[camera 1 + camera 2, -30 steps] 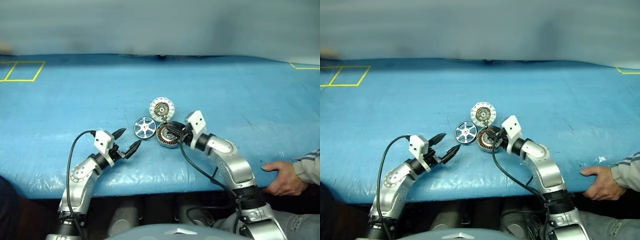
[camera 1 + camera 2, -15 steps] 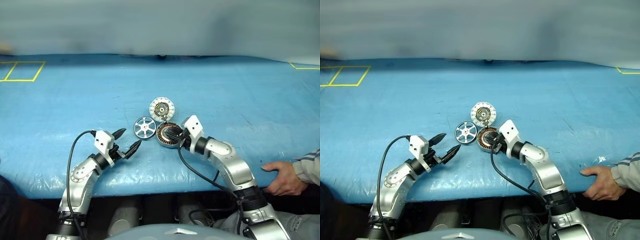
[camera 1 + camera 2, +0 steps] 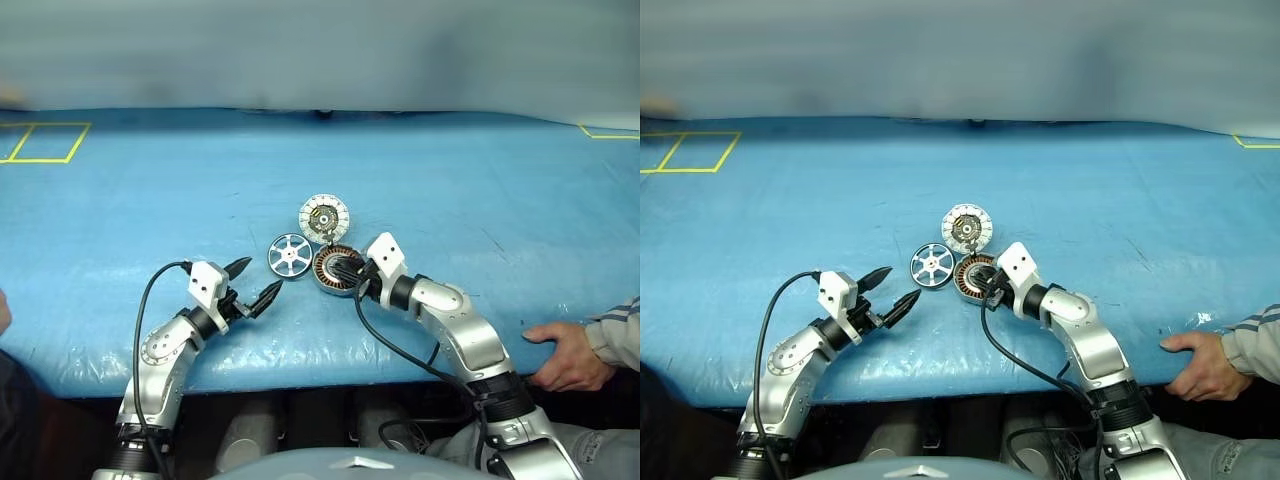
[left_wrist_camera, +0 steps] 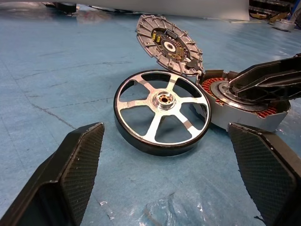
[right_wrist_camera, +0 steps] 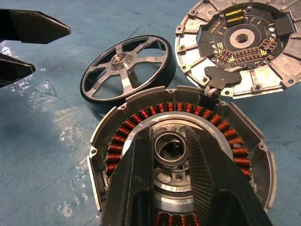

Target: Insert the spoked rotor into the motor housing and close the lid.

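The spoked rotor (image 3: 289, 254), a silver wheel with a dark rim, lies flat on the blue cover. Just right of it sits the motor housing (image 5: 113, 136) with copper windings showing. Its lid (image 3: 324, 218) stands hinged open behind it, whitish rim and dark centre facing up. My right gripper (image 5: 170, 141) reaches into the housing, its fingers closed on either side of the centre hub ring. My left gripper (image 3: 265, 273) stands open left of the rotor, level with it and apart from it, nothing between its fingers (image 4: 80, 155).
A person's hand (image 3: 565, 355) rests on the table's front edge at the far right. Yellow tape marks (image 3: 45, 140) lie at the far left of the blue cover (image 3: 150, 200). A black cable (image 3: 395, 345) hangs from my right wrist.
My right gripper has tipped down a little into the housing. The left arm, rotor and lid have not moved.
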